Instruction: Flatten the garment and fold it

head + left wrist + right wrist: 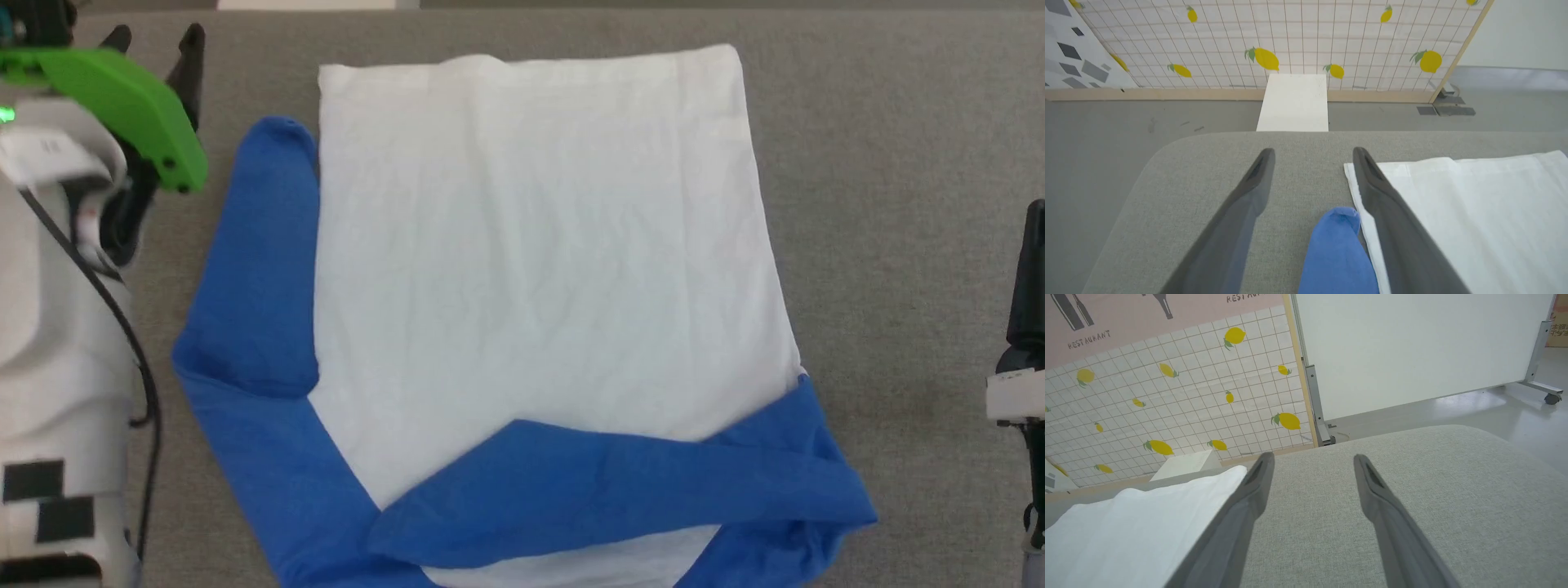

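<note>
Jaws of your left gripper stand spread and empty at 10 o'clock of the garment, near its blue cuff. Your right gripper, likewise released and empty, sits at 3 o'clock. The garment lies flat on the grey table, one blue sleeve folded across its body at 6 o'clock.

1. The garment lies spread flat on the grey fabric surface. Its white body is lightly creased, with a straight edge at 12 o'clock.
2. One blue sleeve lies along the body's 9 o'clock edge, its rounded end pointing towards 11 o'clock.
3. The other blue sleeve is folded over the white body at 6 o'clock, running from 4 o'clock towards 7 o'clock.
</note>
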You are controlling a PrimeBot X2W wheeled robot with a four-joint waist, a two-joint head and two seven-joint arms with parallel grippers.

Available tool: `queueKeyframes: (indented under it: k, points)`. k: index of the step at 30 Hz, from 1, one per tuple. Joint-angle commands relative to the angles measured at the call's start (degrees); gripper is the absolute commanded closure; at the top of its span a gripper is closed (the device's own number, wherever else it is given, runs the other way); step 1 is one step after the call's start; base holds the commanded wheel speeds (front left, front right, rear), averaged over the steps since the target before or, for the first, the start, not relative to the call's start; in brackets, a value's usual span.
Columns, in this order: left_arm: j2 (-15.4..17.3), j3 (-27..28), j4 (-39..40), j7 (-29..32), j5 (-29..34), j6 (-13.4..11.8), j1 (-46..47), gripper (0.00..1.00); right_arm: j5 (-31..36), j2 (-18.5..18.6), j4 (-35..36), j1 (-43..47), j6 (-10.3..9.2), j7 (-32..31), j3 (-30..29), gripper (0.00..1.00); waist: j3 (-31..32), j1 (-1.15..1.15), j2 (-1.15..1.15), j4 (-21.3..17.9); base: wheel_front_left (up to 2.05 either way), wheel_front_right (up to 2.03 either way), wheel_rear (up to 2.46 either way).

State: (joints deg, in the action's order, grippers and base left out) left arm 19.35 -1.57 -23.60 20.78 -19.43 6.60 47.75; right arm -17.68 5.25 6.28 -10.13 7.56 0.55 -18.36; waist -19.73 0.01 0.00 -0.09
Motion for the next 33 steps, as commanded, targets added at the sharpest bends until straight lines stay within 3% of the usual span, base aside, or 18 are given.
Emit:
queueKeyframes:
  k: [1, 5, 9, 15, 21, 22, 23, 24, 33]
  points:
    - [1.0, -1.1, -0.7, 4.5, -0.9, 0.4, 2.2, 0.00, -0.3, 0.3, 0.6, -1.1, -0.08, 0.1, -0.1, 0.00, -5.2, -0.01, 0.00, -2.5, 0.00, 0.00, 0.00]
    - [2.0, -2.4, -2.2, 20.0, -4.5, 0.5, 5.8, 0.00, -0.8, 0.3, 0.8, -1.8, -0.08, 0.2, -0.5, 0.00, -7.8, -0.01, 0.00, -3.2, 0.00, 0.00, 0.00]
    - [2.8, -3.0, -1.1, 30.6, -5.7, -1.3, 6.1, 0.00, -1.2, 0.3, 0.7, -2.7, -0.08, 0.6, -0.6, 0.00, -9.6, -0.01, 0.00, -3.7, 0.00, 0.00, 0.00]
    - [5.8, -3.3, 2.1, 34.1, -2.6, -6.0, 3.1, 0.00, -2.1, 0.8, 1.2, -4.0, -0.08, 1.2, -0.1, 0.00, -13.3, -0.01, 0.00, -4.4, 0.00, 0.00, 0.00]
    - [4.5, -1.9, 1.5, 36.5, -5.1, -7.9, 1.6, 0.00, -2.6, 1.2, 1.3, -4.2, -0.08, 1.2, 0.1, 0.00, -14.2, -0.01, 0.00, -4.0, 0.00, 0.00, 0.00]
    - [4.3, -1.8, 1.6, 37.0, -5.6, -7.9, 1.4, 0.50, -2.6, 1.3, 1.2, -4.3, -0.08, 1.2, 0.0, 0.00, -14.2, -0.01, 0.00, -3.9, 0.00, 0.00, 0.00]
    - [4.0, -1.4, 1.9, 36.6, -6.2, -7.9, 1.4, 0.90, -2.6, 1.3, 1.2, -4.3, -0.08, 1.2, 0.0, 0.00, -14.3, -0.01, 0.00, -3.9, 0.00, 0.00, 0.00]
    - [3.7, -1.0, 1.9, 36.6, -6.8, -8.0, 1.3, 1.00, -2.6, 1.4, 1.1, -4.3, -0.08, 1.2, 0.0, 0.00, -14.3, -0.01, 0.00, -3.8, 0.00, 0.00, 0.00]
    - [2.0, 3.6, 2.0, 27.7, -10.6, -7.8, 1.6, 1.00, -2.1, 1.7, 0.0, -4.2, -0.08, 1.1, 0.4, 0.00, -11.7, -0.01, 0.00, -2.0, 0.00, 0.00, 0.00]
